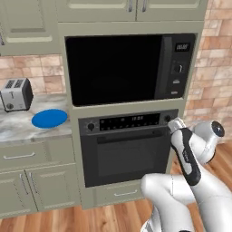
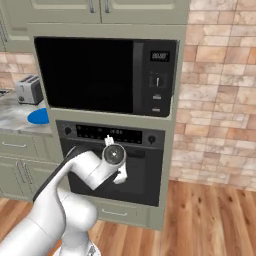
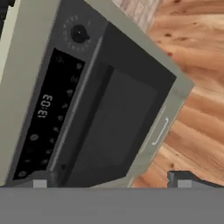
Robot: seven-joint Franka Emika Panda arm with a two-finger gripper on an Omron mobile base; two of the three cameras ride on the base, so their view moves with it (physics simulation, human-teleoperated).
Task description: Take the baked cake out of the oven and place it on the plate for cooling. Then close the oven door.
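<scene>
The black oven (image 1: 129, 121) sits built in under the microwave, and its oven door (image 1: 124, 156) stands shut, with the bar handle (image 1: 131, 136) across its top. Behind the dark window the baked cake is hidden. On the counter to the left lies the blue plate (image 1: 50, 118), bare. My gripper (image 1: 176, 124) hovers out in front of the oven, short of the right knob. In the hand view the gripper (image 3: 111, 180) is open and holds nothing, looking at the tilted oven door (image 3: 113, 127) and a knob (image 3: 78, 33).
A large black microwave (image 1: 127, 68) fills the cabinet above the oven. A silver toaster (image 1: 16, 94) stands behind the plate (image 2: 39, 116). A drawer (image 1: 118, 192) sits below the oven, a brick wall (image 2: 220, 90) to the right, and wooden floor (image 2: 210, 220) in front.
</scene>
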